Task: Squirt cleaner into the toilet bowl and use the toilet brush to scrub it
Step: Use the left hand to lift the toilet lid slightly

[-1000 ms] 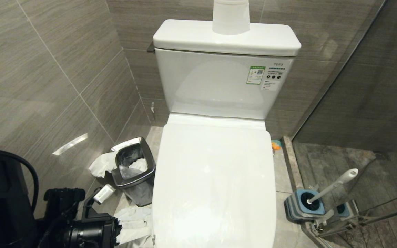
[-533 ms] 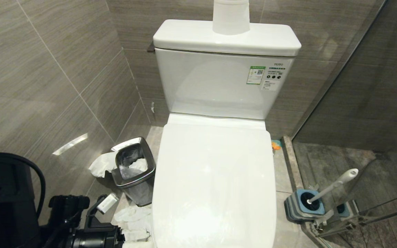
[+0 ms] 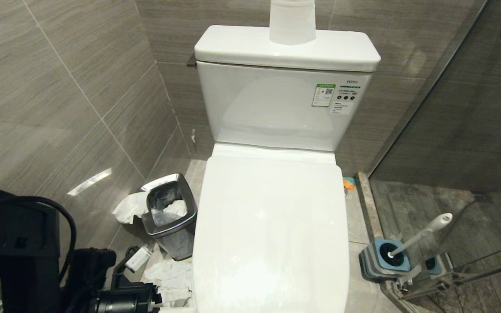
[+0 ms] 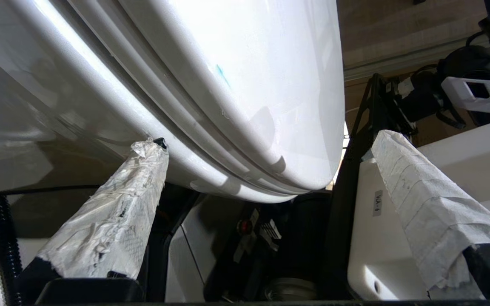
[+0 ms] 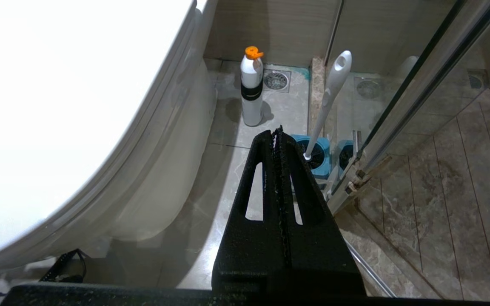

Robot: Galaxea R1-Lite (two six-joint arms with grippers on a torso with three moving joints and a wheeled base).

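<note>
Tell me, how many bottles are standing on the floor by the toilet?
1. A white bottle with an orange cap stands on the floor tiles between the toilet and the toilet brush, near the floor drain. Others may be hidden behind the toilet.

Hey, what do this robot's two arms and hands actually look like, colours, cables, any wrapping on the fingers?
The left arm is black and boxy, with a black cable looping over it. The left hand has two long tapered fingers wrapped in worn white tape over black bases. The right hand is plain matte black, bare of tape, its two slotted fingers tapering to a point.
</note>
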